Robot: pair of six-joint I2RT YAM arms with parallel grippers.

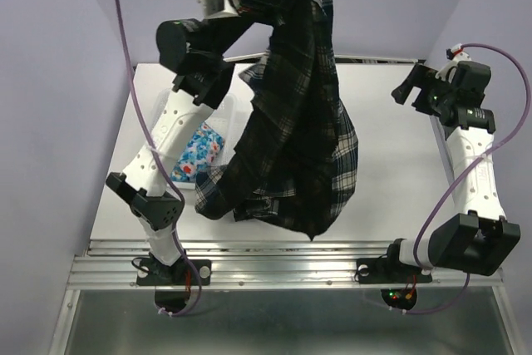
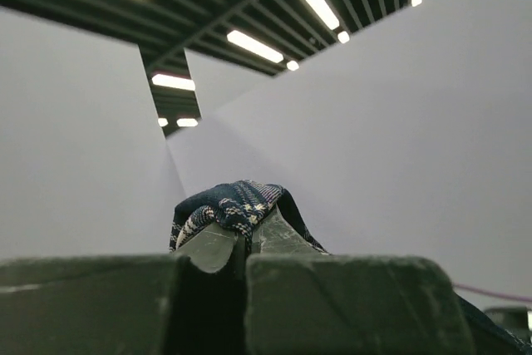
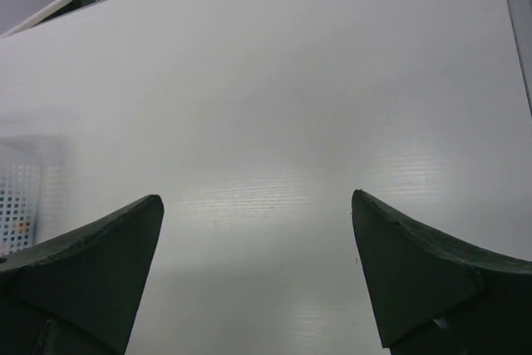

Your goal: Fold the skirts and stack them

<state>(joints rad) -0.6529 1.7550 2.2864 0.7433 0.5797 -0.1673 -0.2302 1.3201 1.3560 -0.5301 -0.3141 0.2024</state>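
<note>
1. Plaid skirt [image 1: 303, 122], dark navy with white lines, hangs in mid-air over the middle of the table [image 1: 391, 164], held high by the left arm.
2. Left gripper [image 2: 243, 240] is clamped on a small bunch of the plaid cloth at its top. The wrist view shows the fold pinched between closed fingers, with ceiling lights beyond.
3. Cloth drapes down in long, loose pleats. Its lowest folds seem to reach the table near the front edge, though contact is hard to confirm from above.
4. Floral skirt [image 1: 201, 151], bright blue, lies crumpled in the white basket [image 1: 226, 106] at the left, partly hidden behind the left arm.
5. Right gripper [image 3: 258, 222] hovers over bare table at the right, well apart from both skirts, with its fingers spread wide and holding nothing.
6. Handling, as a judgement: the plaid skirt looks soft, limp and fairly weighty for cloth. From a single pinch it will probably sag and twist rather than hold any shape.
7. Best hold, most likely: a second grip by the free right gripper on the waistband or an upper corner, away from the left pinch, so the skirt can be spread flat before folding.
8. Risk: a thin pinch may slip, and the pleats could bunch when laid down.
</note>
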